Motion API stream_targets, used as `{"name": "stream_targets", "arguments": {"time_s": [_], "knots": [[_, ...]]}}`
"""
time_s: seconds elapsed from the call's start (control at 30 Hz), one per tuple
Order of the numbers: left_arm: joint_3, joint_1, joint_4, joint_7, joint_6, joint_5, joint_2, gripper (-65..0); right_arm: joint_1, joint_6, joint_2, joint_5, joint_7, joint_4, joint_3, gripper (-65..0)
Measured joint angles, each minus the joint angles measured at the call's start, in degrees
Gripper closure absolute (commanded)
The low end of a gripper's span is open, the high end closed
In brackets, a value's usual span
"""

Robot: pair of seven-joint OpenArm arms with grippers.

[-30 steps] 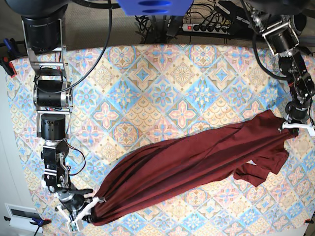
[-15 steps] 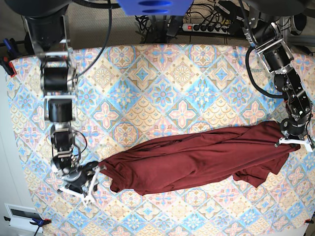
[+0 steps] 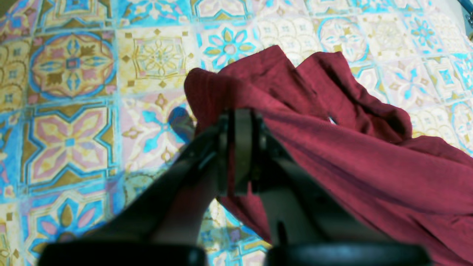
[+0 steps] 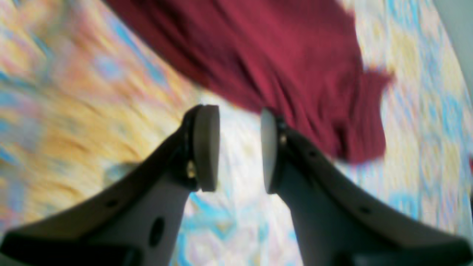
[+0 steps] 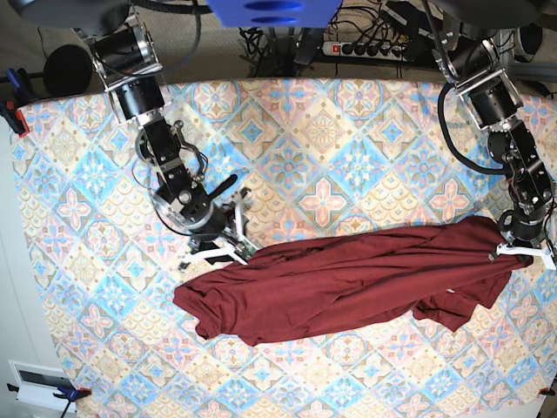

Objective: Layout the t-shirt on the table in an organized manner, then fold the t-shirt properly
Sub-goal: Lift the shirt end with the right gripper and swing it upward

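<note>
Even, bright overhead light across the table (image 5: 348,131); shadows soft and short. Base view sharp, slight bowing at edges. Right wrist view heavily motion-blurred, cloth pattern smeared, t-shirt (image 4: 281,55) fuzzy. Left wrist view sharp on the cloth, near gripper parts dark and out of focus.

The t-shirt (image 5: 348,283) lies stretched crosswise on the table (image 5: 348,131), nearer the front edge. The left gripper (image 5: 525,252) sits at its right end in the base view; the right gripper (image 5: 224,248) sits just behind its left end
</note>
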Motion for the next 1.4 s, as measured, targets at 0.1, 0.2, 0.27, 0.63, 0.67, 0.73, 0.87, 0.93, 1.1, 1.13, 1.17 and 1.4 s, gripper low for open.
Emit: {"name": "stream_targets", "arguments": {"time_s": [0.1,0.2,0.27,0.63,0.67,0.73,0.87,0.93,1.1,1.13,1.17,1.4], "knots": [[0.07,0.13,0.00,0.02,0.00,-0.02,0.02,0.0,0.09,0.04,-1.49,0.00,0.15,-1.14,-1.88,-17.7],[0.07,0.11,0.00,0.00,0.00,0.00,0.00,0.0,0.63,0.33,-3.98,1.05,1.73,-4.81,-4.96,-17.8],[0.00,0.20,0.00,0.15,0.07,-0.02,-0.17,0.0,1.20,1.18,-3.82,1.03,1.29,-7.13,-7.58,-17.8],[-0.04,0.24,0.00,0.20,0.00,0.02,-1.75,0.0,5.97,-1.16,-4.68,0.94,6.60,-15.19,-14.47,-17.8],[-0.04,0.26,0.00,0.26,-0.04,-0.02,-1.73,0.0,7.28,-0.22,-4.76,0.83,6.23,-16.17,-14.88,-17.8],[0.04,0.85,0.00,0.04,-0.17,-0.02,-1.77,0.0,10.36,0.76,-4.79,0.81,5.44,-18.38,-16.26,-18.1],[0.07,1.51,0.00,0.22,0.02,0.00,-1.55,0.0,11.63,-0.26,-4.22,0.09,5.68,-19.63,-17.97,-20.3],[0.07,1.51,0.00,0.24,0.00,-0.02,-1.46,0.0,11.54,-0.83,-4.33,0.07,7.04,-20.22,-18.73,-20.4],[0.07,1.49,0.00,0.20,0.00,-0.02,-1.38,0.0,15.04,-0.52,-4.83,0.79,7.50,-24.33,-22.53,-20.5],[0.07,1.49,0.00,0.20,0.00,-0.02,-1.40,0.0,14.99,-1.29,-5.25,0.76,8.28,-24.87,-23.21,-20.5],[0.07,1.51,0.00,0.17,0.00,-0.02,-1.40,0.0,14.99,-1.92,-5.49,0.39,8.94,-25.40,-23.78,-20.5],[0.07,1.49,0.00,0.17,0.02,0.02,-1.40,0.0,19.47,-1.77,-7.48,0.26,10.16,-30.67,-29.22,-19.6]]}}
